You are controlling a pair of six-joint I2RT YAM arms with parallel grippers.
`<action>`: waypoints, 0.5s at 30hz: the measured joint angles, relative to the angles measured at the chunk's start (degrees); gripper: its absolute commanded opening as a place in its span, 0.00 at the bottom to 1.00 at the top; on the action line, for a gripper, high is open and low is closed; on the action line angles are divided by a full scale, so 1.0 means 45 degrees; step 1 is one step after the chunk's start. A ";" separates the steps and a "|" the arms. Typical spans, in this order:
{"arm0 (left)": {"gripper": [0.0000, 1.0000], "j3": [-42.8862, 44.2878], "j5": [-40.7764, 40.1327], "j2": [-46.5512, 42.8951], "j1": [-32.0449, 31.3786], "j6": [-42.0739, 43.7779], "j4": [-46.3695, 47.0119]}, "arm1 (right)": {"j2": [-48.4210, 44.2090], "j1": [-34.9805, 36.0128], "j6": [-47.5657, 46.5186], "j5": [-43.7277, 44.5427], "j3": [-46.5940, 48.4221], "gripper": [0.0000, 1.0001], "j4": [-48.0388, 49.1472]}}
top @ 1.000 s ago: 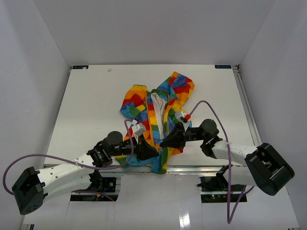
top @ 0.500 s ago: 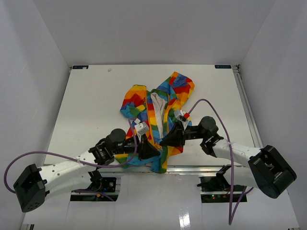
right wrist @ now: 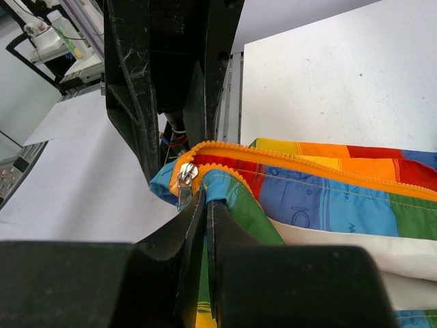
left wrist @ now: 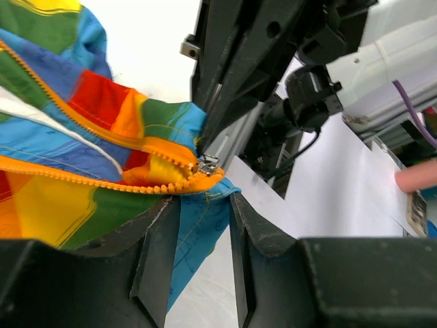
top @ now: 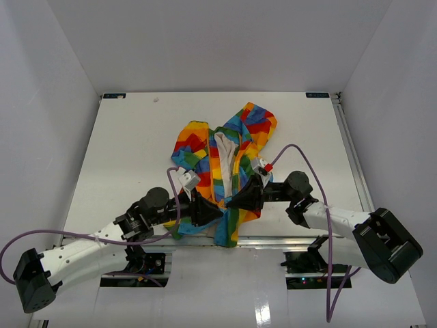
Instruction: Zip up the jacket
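Fingers on the right (right wrist: 179, 236) pinch the jacket (top: 225, 154) hem, holding the zipper (left wrist: 89, 176) steady; left fingers (left wrist: 156, 254) gape open.

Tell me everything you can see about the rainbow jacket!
The jacket is soft patchwork fabric, red, orange, yellow, green and blue, with white lining. It lies crumpled and unzipped on the table, hem at the near edge. The slider sits at the orange-yellow zipper's bottom. The right end effector pinches the hem; the open left end effector straddles it.
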 measured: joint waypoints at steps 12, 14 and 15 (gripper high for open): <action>0.55 0.1325 -0.1587 -0.0180 0.0000 0.0857 -0.3302 | 0.0265 0.0079 0.0689 0.0480 -0.0131 0.08 0.0535; 0.55 0.1325 -0.1714 -0.0285 0.0000 0.0882 -0.3677 | 0.0317 0.0107 0.0822 0.0516 -0.0127 0.08 0.0559; 0.55 0.1328 -0.1782 -0.0375 0.0000 0.0882 -0.3836 | 0.0331 0.0126 0.0871 0.0551 -0.0127 0.08 0.0559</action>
